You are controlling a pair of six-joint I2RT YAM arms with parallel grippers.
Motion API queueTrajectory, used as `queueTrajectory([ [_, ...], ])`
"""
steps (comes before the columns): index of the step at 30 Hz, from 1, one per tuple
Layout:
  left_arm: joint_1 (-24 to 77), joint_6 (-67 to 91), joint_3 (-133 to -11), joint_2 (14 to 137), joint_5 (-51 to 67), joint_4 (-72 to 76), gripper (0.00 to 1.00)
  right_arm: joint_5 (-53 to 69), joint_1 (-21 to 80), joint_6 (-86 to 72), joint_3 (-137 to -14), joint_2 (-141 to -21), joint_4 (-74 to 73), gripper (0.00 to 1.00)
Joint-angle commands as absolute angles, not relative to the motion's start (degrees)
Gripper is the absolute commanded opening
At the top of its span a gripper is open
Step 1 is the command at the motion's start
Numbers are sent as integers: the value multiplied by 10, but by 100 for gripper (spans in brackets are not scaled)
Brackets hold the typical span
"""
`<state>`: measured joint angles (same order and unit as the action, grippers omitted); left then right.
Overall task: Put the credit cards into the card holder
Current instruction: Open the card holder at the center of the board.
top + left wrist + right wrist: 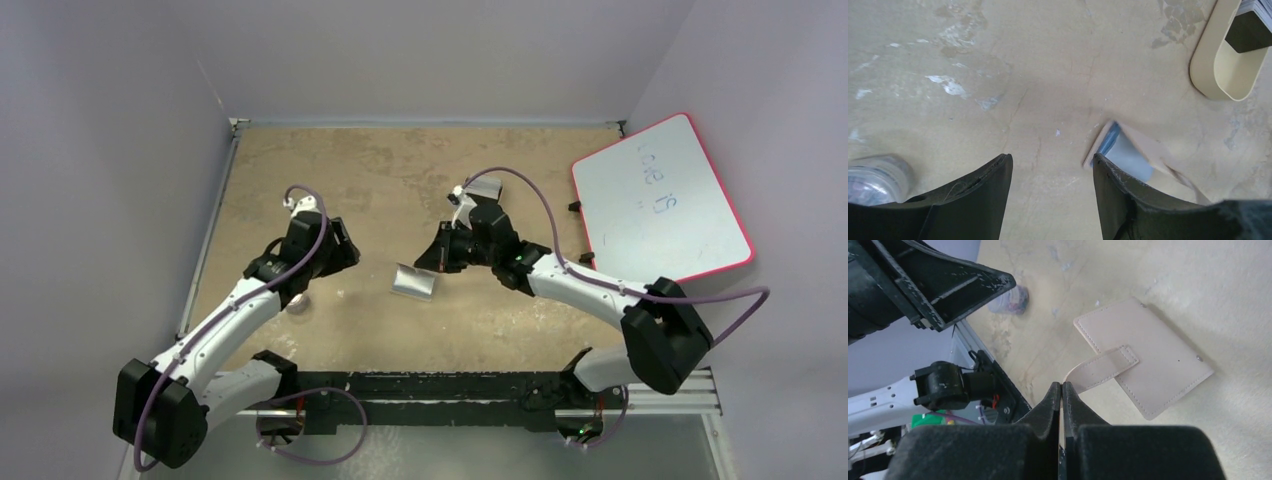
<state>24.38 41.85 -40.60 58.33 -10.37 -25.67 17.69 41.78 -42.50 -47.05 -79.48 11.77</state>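
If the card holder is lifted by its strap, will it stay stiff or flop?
The card holder looks thin, soft and stitched, so it would probably sag rather than stay stiff. Its strap is held in the right gripper's fingertips; lifted there, the body would likely swing. A blue-grey card shows at its open side and might slip out if tilted.

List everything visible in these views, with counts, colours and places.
table: one, mottled tan
card holder: one, pale tan, table centre, partly open, flap lifted by its tab
credit cards: one stack, black on top, in the tray
tray: one, tan oval, past the card holder
clear container: one, see-through, left of the card holder
whiteboard: one, white, red-edged, table's right side
left gripper: one, black, open, empty
right gripper: one, black, shut, at the tab's end
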Motion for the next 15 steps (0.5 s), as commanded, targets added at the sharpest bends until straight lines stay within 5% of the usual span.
queueTrajectory([
  [1,242,458,-392,590,-51,-194,59,246,394,-460,-453,-793,166,0],
  [15,242,439,-420,624,-41,-210,50,370,375,-603,-388,-779,271,0],
])
